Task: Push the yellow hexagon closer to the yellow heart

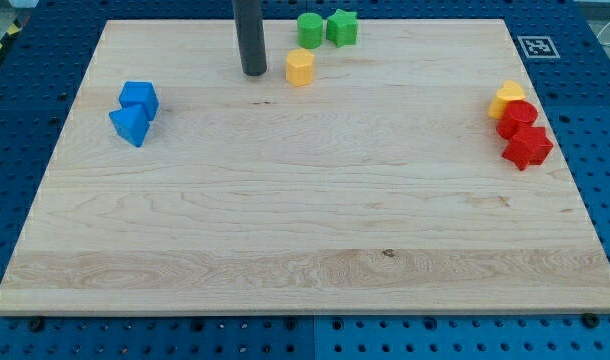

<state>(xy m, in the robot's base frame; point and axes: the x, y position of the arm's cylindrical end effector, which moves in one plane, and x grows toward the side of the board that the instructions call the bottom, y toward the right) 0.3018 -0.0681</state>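
The yellow hexagon (299, 67) is seen near the top of the table (285, 220), just below the green blocks (326, 29). The yellow heart (504, 97) lies well apart at the view's right, touching the red blocks (522, 133). My tip (253, 73) is set just left of the hexagon, not clearly touching it. No hand is fitted, so nothing is gripped. The push is judged barely begun; nearly the whole gap remains to be closed.
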